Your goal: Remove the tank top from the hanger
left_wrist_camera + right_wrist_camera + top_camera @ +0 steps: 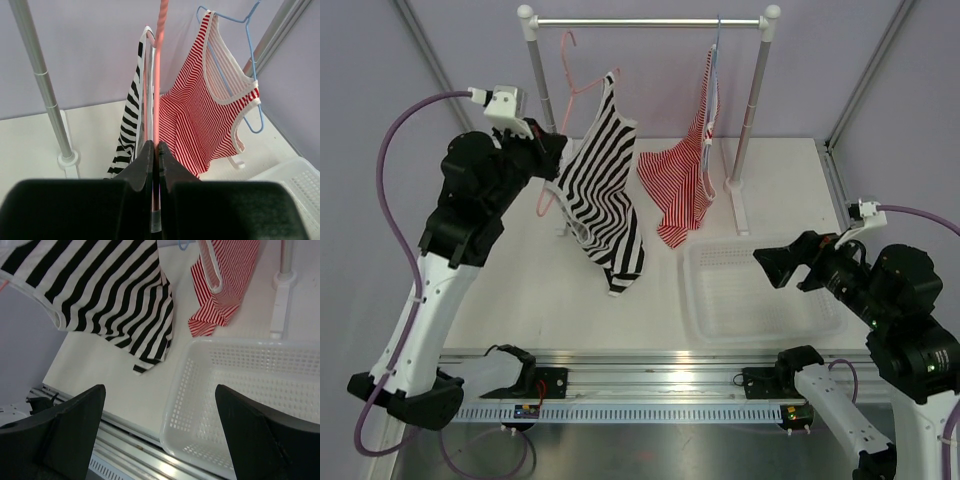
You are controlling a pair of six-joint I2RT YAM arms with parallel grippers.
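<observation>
Left wrist: left pincer clamps hanger, tank top alongside.

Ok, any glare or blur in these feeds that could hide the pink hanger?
Top view: even light, glare only on the front rail; hanger thin but distinct. Left wrist view: left gripper dark and blurred close up, hanger sharp above it. Right wrist view: right gripper soft, tank top crisp.
</observation>
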